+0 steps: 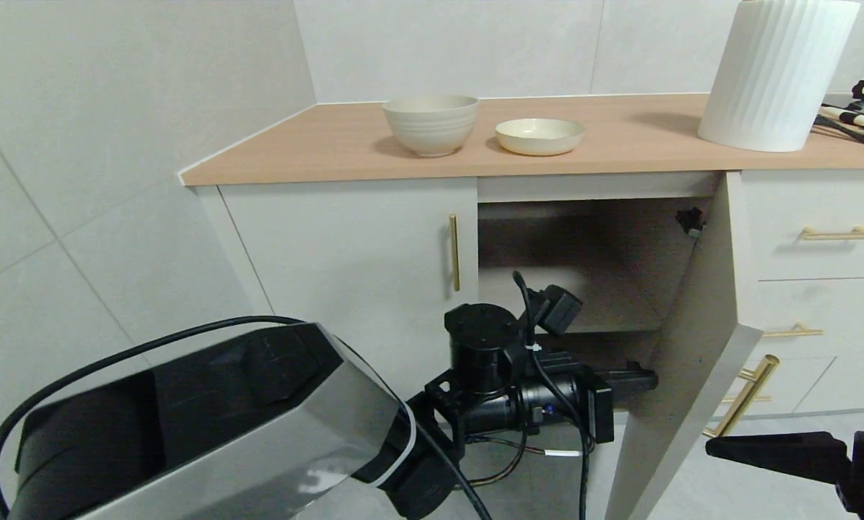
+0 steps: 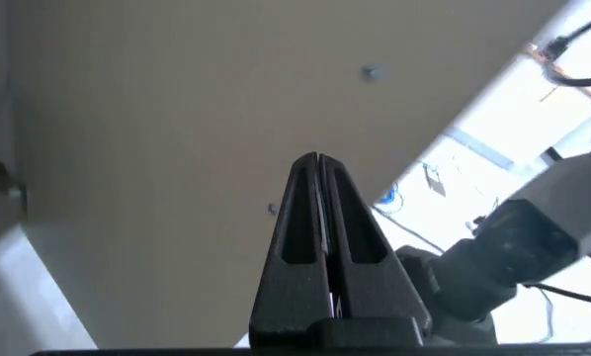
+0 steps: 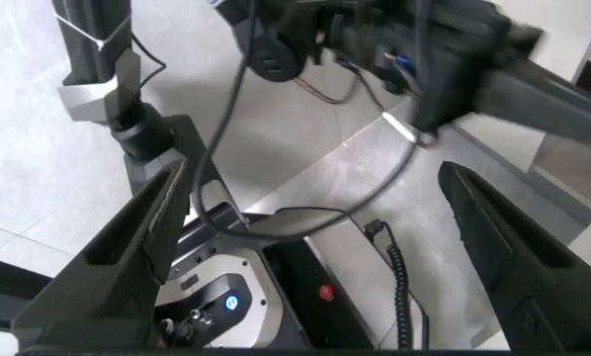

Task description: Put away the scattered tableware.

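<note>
While ribbed bowl (image 1: 430,124) sits on wood-grain counter (image 1: 316,148), left claw (image 2: 317,163) pinched together, right claw (image 3: 310,183) spread wide.

Kitchen, wood countertop (image 1: 316,148), cabinets (image 1: 345,245), tiled walls (image 1: 114,130)

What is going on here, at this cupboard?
A robot is meant to put tableware away. The bowl and the shallow dish stand on the wooden counter, neither one held. Below them a cupboard door stands open. The left claw, shut and empty, is low at the cupboard opening; the right claw, open and empty, is low beside the door. Nothing is put away yet.
</note>
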Robot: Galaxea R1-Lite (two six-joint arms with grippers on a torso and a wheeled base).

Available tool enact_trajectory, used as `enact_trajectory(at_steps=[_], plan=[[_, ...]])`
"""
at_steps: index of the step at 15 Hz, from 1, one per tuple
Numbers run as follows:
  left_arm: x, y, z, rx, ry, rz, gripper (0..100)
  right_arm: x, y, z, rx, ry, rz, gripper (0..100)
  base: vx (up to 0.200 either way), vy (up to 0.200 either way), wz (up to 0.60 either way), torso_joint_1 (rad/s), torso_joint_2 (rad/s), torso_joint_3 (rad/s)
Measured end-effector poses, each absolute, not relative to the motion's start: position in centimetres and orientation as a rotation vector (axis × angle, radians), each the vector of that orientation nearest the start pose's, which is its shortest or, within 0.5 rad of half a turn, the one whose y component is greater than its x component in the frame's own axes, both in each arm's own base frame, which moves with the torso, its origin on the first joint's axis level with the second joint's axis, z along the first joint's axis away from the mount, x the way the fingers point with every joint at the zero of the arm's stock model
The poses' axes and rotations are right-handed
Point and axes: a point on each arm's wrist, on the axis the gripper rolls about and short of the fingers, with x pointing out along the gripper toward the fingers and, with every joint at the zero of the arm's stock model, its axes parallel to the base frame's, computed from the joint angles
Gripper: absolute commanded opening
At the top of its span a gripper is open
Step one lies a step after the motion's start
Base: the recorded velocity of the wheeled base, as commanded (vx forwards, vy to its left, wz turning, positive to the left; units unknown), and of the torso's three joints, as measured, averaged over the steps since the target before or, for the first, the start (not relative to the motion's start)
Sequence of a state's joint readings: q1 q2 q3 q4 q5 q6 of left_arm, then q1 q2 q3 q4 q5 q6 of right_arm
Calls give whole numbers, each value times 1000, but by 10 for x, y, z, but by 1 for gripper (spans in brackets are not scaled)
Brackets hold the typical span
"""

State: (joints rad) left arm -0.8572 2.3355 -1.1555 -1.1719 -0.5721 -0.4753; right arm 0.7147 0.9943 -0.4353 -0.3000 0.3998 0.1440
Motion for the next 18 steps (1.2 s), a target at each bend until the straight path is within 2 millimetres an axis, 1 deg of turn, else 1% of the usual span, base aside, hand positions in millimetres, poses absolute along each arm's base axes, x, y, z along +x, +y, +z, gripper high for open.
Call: enact_trajectory(at_steps=[2,3,5,7,8,9,10,12,14,16,18], plan=[[281,-352,81,-380,379,-1399,0,85,86,198,87,341,1087,100,0,0,0,0,0,0],[276,-362,83,-376,389,-1423,0,85,85,199,87,336,1088,100,0,0,0,0,0,0],[259,-381,86,-363,421,-1472,0,85,85,199,88,333,1089,100,0,0,0,0,0,0],[238,-395,95,-361,402,-1535,0,84,85,199,88,332,1089,100,0,0,0,0,0,0],[232,-398,98,-364,387,-1554,0,84,85,199,89,330,1093,100,0,0,0,0,0,0],[234,-394,101,-369,371,-1550,0,84,84,199,89,329,1090,100,0,0,0,0,0,0],[242,-388,100,-373,369,-1523,0,84,84,199,89,330,1089,100,0,0,0,0,0,0],[264,-368,94,-378,375,-1439,0,84,84,200,90,329,1088,100,0,0,0,0,0,0],[281,-342,86,-384,379,-1362,0,85,83,201,94,323,1072,100,0,0,0,0,0,0],[289,-310,81,-386,401,-1287,0,90,80,203,104,318,1032,100,0,0,0,0,0,0],[291,-279,87,-384,402,-1227,0,97,79,205,110,318,990,100,0,0,0,0,0,0]])
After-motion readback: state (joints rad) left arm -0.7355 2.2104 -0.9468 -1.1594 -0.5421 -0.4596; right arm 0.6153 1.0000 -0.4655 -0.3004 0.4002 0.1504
